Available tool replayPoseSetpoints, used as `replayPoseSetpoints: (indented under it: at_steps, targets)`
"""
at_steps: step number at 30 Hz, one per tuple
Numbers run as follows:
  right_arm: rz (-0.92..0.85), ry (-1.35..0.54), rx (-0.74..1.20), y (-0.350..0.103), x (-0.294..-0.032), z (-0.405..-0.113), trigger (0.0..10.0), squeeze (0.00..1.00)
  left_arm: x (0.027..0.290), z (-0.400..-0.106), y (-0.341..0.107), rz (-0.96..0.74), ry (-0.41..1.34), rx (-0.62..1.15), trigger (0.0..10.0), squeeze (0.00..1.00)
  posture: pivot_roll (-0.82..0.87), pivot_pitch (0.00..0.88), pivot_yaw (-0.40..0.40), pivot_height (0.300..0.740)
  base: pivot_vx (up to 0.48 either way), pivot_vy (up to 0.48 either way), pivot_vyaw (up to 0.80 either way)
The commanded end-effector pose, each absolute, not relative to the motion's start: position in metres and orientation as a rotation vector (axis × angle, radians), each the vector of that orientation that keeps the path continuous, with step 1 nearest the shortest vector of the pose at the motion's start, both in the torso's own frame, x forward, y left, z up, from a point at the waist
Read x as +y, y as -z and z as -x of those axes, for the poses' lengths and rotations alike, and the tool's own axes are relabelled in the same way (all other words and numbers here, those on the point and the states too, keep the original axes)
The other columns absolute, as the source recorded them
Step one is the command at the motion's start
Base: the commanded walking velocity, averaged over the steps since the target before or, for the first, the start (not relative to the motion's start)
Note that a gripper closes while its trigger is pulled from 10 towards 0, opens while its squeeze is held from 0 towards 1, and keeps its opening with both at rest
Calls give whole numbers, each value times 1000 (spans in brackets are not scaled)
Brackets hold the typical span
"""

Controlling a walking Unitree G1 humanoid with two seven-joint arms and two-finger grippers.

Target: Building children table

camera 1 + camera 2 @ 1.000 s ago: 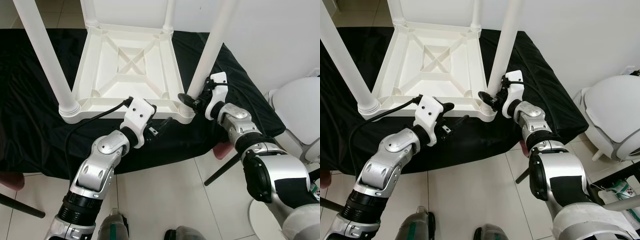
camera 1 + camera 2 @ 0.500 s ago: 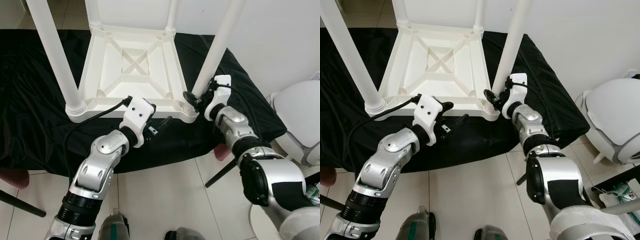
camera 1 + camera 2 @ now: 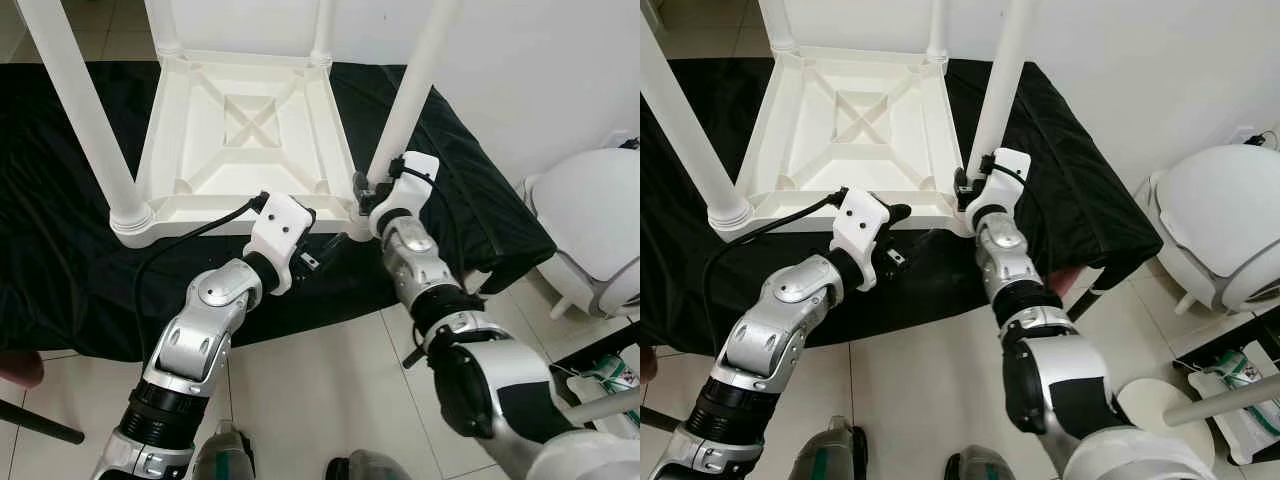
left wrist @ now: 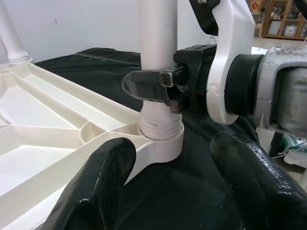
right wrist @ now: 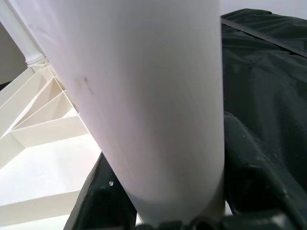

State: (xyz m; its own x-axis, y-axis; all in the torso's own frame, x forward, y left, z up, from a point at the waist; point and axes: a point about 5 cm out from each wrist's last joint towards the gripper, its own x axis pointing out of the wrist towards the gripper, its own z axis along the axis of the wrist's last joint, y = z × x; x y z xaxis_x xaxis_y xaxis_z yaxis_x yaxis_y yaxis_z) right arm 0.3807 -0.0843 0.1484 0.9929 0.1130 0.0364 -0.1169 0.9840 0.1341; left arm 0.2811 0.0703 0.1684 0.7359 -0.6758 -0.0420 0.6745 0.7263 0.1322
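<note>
1. We find the white children's table (image 3: 250,150) upside down in the upper centre of the left eye view, tabletop face down on the black cloth (image 3: 60,250). We judge it lies this way so that the corner sockets face up and the legs can be set in from above.

2. The near right leg (image 3: 405,100) stands in its corner socket (image 4: 160,139), which sits at centre frame in the left wrist view. The leg leans slightly toward the upper right. The near left leg (image 3: 80,110) stands in its own socket at the left of the frame.

3. We see the right gripper (image 4: 153,86) pinching the near right leg just above the socket, one black finger on each side of the tube. In the right wrist view the leg sits between the two fingers (image 5: 249,167). We judge this low grip is meant to steady or turn the leg where it enters the socket.

4. The left gripper (image 3: 325,250) hangs at centre frame, just in front of the table's near edge and apart from it. Its fingers (image 4: 91,187) are spread and hold nothing. We judge it stands ready to brace the frame.

5. A white rounded object (image 3: 590,230) stands on the tiled floor (image 3: 310,400) at the right edge.
</note>
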Motion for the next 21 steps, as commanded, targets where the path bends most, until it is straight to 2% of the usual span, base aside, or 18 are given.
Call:
replayPoseSetpoints:
  at_steps: [1, 5, 6, 7, 9, 10, 13, 14, 19, 20, 21]
  targets:
    - [-197, -123, -13, -146, -80, -378, 0, 0, 65, -281, -168, -145, 762, -9, 10000, 0, 7, 0, -67, 740, 0, 0, 0]
    - [-190, -147, -24, -147, -82, -376, 0, 0, 67, -281, -167, -148, 757, -7, 10000, 0, 8, 0, -68, 740, 0, 0, 0]
    - [-191, -147, -26, -147, -83, -376, 10000, 149, 67, -281, -167, -147, 755, -6, 10000, 0, 7, 0, -68, 740, 0, 0, 0]
    - [-202, -153, -34, -148, -85, -375, 10000, 1000, 67, -282, -167, -146, 753, -6, 10000, 0, 8, 0, -70, 740, 0, 0, 0]
    - [-188, -187, -45, -149, -88, -373, 10000, 1000, 68, -281, -166, -145, 752, -4, 10000, 0, 5, 0, -72, 740, 0, 0, 0]
    - [-176, -205, -43, -148, -89, -372, 10000, 125, 67, -280, -165, -146, 753, -2, 10000, 0, 5, 0, -72, 740, 0, 0, 0]
    - [-161, -216, -35, -147, -90, -371, 10000, 125, 67, -280, -164, -146, 754, 1, 10000, 0, 6, 0, -73, 740, 0, 0, 0]
    - [-170, -265, -47, -147, -90, -368, 10000, 0, 66, -280, -165, -144, 756, 0, 10000, 0, 8, 0, -71, 740, 0, 0, 0]
    - [-134, -337, -84, -150, -93, -364, 10000, 0, 66, -280, -165, -145, 757, 0, 10000, 0, 11, 0, -68, 740, 0, 0, 0]
    - [-130, -369, -94, -151, -95, -362, 10000, 1000, 67, -280, -164, -146, 757, 2, 10000, 0, 13, 0, -67, 740, 0, 0, 0]
    - [-130, -369, -94, -151, -95, -362, 10000, 1000, 67, -280, -164, -146, 757, 2, 10000, 0, 13, 0, -67, 740, 0, 0, 0]
